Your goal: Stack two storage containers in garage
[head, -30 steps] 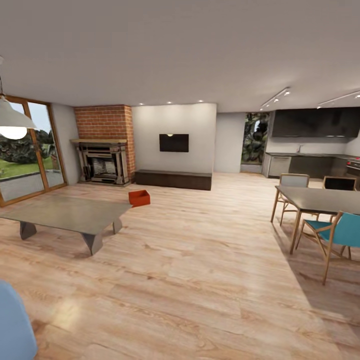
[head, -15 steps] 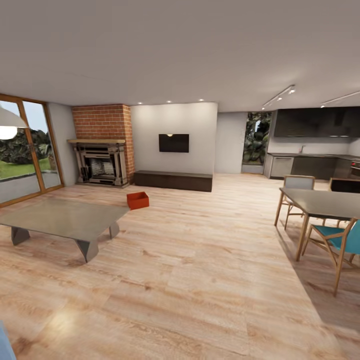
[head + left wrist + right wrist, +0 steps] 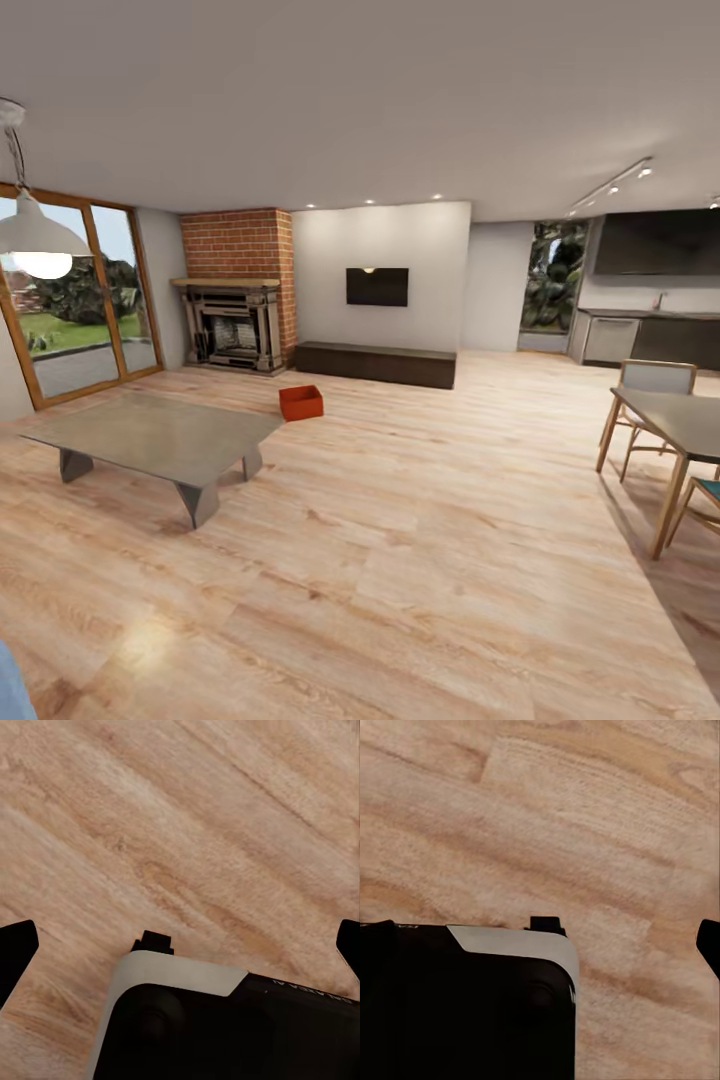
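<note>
One orange-red storage container (image 3: 301, 402) stands on the light wood-plank floor of the living room, far ahead, between the glass table (image 3: 160, 435) and the long low dark cabinet (image 3: 375, 362). The second container is out of view. The left wrist view has my left gripper (image 3: 182, 949) open, its dark fingertips (image 3: 16, 949) far apart over bare planks and nothing between them. My right gripper (image 3: 542, 937) is open too, with one fingertip (image 3: 709, 943) at the frame's edge. Both hang above my own white and black base (image 3: 180, 982).
The red-brick fireplace (image 3: 235, 325) and wood-framed glass doors (image 3: 80, 310) are at the back left. A dining table (image 3: 675, 420) with chairs stands at the right. A pendant lamp (image 3: 35, 235) hangs at the upper left. Open plank floor (image 3: 420, 540) stretches toward the container.
The whole head picture has shifted right as the camera turned left. The container, table and cabinet have stayed in place on the floor.
</note>
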